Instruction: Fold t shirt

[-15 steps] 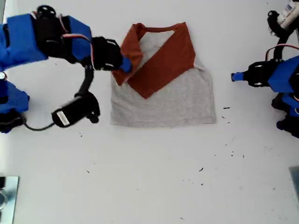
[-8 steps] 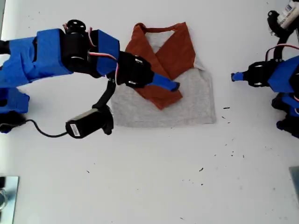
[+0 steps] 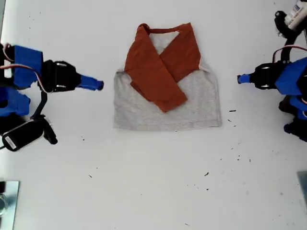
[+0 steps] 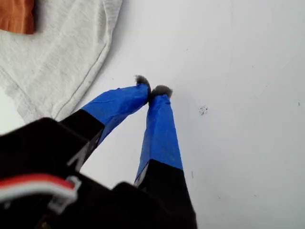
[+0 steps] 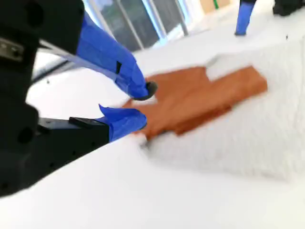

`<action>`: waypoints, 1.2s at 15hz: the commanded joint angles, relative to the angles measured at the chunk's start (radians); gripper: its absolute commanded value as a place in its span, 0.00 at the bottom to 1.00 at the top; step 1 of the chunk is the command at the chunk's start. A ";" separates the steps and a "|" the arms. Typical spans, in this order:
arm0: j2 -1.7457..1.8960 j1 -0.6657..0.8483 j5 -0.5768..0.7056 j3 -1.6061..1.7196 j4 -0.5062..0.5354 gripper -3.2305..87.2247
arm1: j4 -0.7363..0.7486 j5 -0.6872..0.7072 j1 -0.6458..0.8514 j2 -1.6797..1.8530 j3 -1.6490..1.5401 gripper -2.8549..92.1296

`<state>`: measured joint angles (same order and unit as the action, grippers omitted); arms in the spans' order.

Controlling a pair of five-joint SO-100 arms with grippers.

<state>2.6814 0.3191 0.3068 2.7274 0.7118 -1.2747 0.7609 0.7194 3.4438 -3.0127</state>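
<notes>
Orange sleeves point(image 3: 156, 76) lay crossed on the shirt point(image 3: 192, 105). My first claw point(image 4: 152, 90) was closed and empty, my second claw point(image 5: 138, 107) open. I judged the next fold needed both hem corners gripped evenly.

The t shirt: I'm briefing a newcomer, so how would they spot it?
On the white table, look between my first gripper and my second gripper. The t shirt lies flat there: grey body, rust-orange sleeves crossed over it, the only cloth.

my first tool point(image 4: 151, 90): tips together, empty | my second tool point(image 5: 140, 106): jaws parted, empty
</notes>
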 commanded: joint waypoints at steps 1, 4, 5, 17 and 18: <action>0.281 -0.032 -0.127 0.268 0.018 0.03 | -0.006 0.018 -0.014 0.014 -0.032 0.06; 0.928 -0.034 -0.169 0.515 0.313 0.03 | -0.008 0.005 -0.017 0.012 -0.032 0.06; 0.879 -0.012 -0.184 0.514 0.299 0.03 | -0.009 -0.011 -0.025 0.011 -0.029 0.06; -0.739 -0.264 -0.132 -0.660 0.249 0.34 | -0.135 -0.224 -0.396 -0.902 0.804 0.33; -0.782 -0.255 -0.138 -0.666 0.222 0.34 | -0.083 -0.241 -0.414 -0.962 0.795 0.33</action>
<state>1.9251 0.0368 0.1764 2.1138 0.9771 -1.4389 0.5553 0.3405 2.5280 -2.2396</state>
